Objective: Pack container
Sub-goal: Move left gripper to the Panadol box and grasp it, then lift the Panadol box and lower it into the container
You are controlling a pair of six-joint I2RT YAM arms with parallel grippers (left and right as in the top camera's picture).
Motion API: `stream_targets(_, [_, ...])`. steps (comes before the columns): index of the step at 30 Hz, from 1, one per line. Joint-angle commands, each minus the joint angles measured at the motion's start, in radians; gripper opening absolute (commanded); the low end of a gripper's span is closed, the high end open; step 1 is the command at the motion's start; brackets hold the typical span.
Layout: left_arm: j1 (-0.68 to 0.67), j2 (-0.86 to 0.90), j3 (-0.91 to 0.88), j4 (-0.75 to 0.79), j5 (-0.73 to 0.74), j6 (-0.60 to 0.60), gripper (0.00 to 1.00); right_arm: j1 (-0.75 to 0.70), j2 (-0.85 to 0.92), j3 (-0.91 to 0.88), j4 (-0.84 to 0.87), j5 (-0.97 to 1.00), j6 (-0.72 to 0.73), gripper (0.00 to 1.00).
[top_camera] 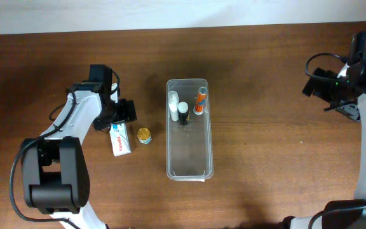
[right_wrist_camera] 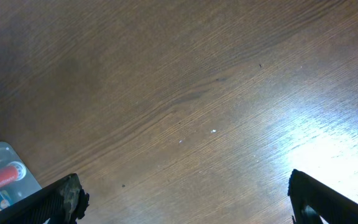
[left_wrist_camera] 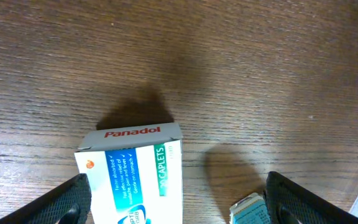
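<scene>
While left gripper (left_wrist_camera: pixel 180 204), right gripper (right_wrist_camera: pixel 185 200) gape | box (top_camera: pixel 121 138), jar (top_camera: pixel 144 135) beside container (top_camera: pixel 189 170)

Cardboard box (left_wrist_camera: pixel 132 180): "Panadol" in red on end flap; "CAPLETS" on green band.

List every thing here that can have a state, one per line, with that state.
Container: upright, open-topped, three items at one end.
White bottle: inside container.
Dark bottle: inside container, upright, capped.
Orange tube: inside container.
Box: shut, lying flat, outside container.
Jar: lidded, outside container.
Left pincer: open, over box.
Right pincer: open, empty.
</scene>
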Motion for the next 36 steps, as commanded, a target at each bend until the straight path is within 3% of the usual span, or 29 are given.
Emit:
stream_targets(1, [0.002, 0.014, 0.013, -0.006, -0.015, 0.012, 0.89, -0.002, 0.006, -0.007, 0.000, -0.002, 0.002, 0.98])
stream_targets(5, [0.002, 0.014, 0.015, -0.025, -0.015, 0.012, 0.89, -0.002, 0.006, -0.007, 0.000, -0.002, 0.002, 0.98])
stream_targets(6, [0.002, 0.014, 0.018, -0.036, -0.015, 0.012, 0.82, -0.002, 0.006, -0.007, 0.000, -0.002, 0.002, 0.99])
stream_targets(11, [0.002, 0.011, 0.051, -0.080, -0.015, 0.013, 0.79, -0.002, 0.006, -0.007, 0.000, -0.002, 0.002, 0.98])
stream_targets(17, [0.003, 0.015, 0.056, -0.141, -0.044, 0.003, 0.87, -0.002, 0.006, -0.007, 0.000, -0.002, 0.002, 0.98])
stream_targets(18, [0.003, 0.017, 0.056, -0.148, -0.063, -0.004, 0.92, -0.002, 0.006, -0.007, 0.000, -0.002, 0.002, 0.98])
stream_targets(28, [-0.002, 0.103, 0.050, -0.161, -0.067, -0.003, 0.93, -0.002, 0.006, -0.007, 0.000, -0.002, 0.002, 0.98])
stream_targets(32, [-0.002, 0.149, 0.050, -0.167, -0.047, -0.004, 0.68, -0.002, 0.006, -0.007, 0.000, -0.002, 0.002, 0.98])
stream_targets(36, [-0.002, 0.140, 0.051, -0.173, -0.049, -0.003, 0.59, -0.002, 0.006, -0.007, 0.000, -0.002, 0.002, 0.98])
